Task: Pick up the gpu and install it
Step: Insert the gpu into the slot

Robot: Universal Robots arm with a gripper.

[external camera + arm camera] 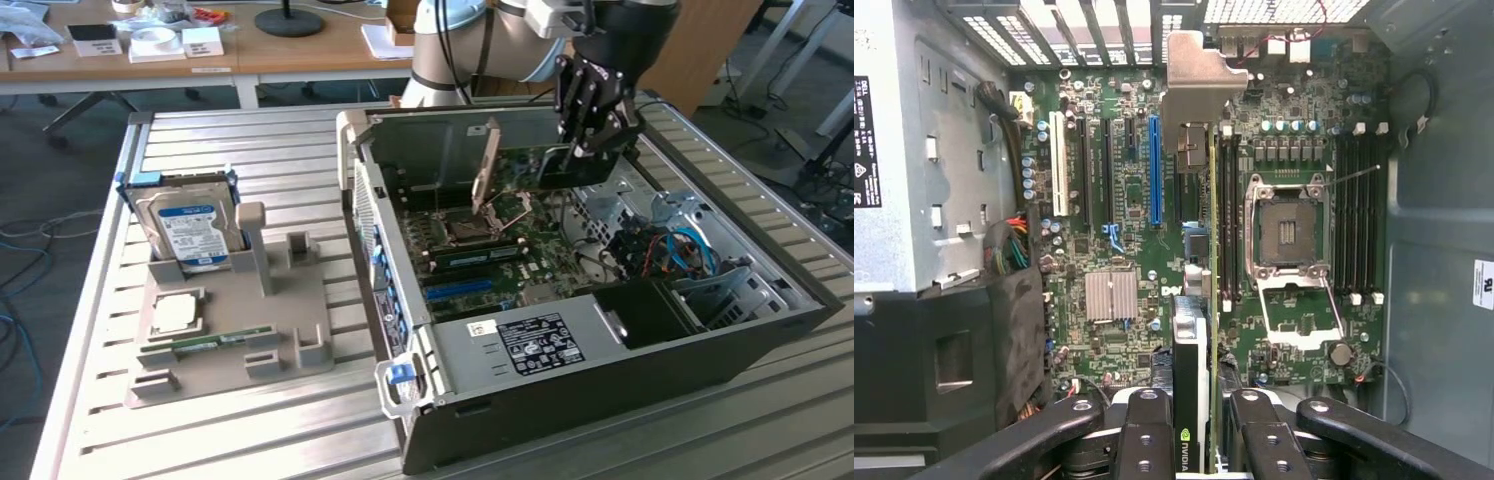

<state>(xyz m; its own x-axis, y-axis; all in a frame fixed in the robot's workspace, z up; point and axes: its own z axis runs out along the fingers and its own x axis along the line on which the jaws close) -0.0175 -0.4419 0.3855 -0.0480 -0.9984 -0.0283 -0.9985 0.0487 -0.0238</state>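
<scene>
The gpu (487, 163) stands upright on edge inside the open computer case (747, 320), over the motherboard (534, 250). My gripper (597, 138) reaches down from above and is shut on the card's end farthest from its bracket. In the wrist view the gpu (1194, 340) runs edge-on from between my fingers (1149, 430) to its silvery bracket (1199, 75) at the case's rear slots. It lies between the blue slot (1154, 170) and the memory slots beside the empty processor socket (1286, 232). I cannot tell whether its lower edge sits in a slot.
On the exterior view's left, a grey parts holder (300, 310) carries a silver hard drive with a blue label (187, 225), a processor chip (174, 312) and a green memory stick (214, 343). Cables and drive bays (681, 260) fill the case's right end. A desk (307, 50) stands behind.
</scene>
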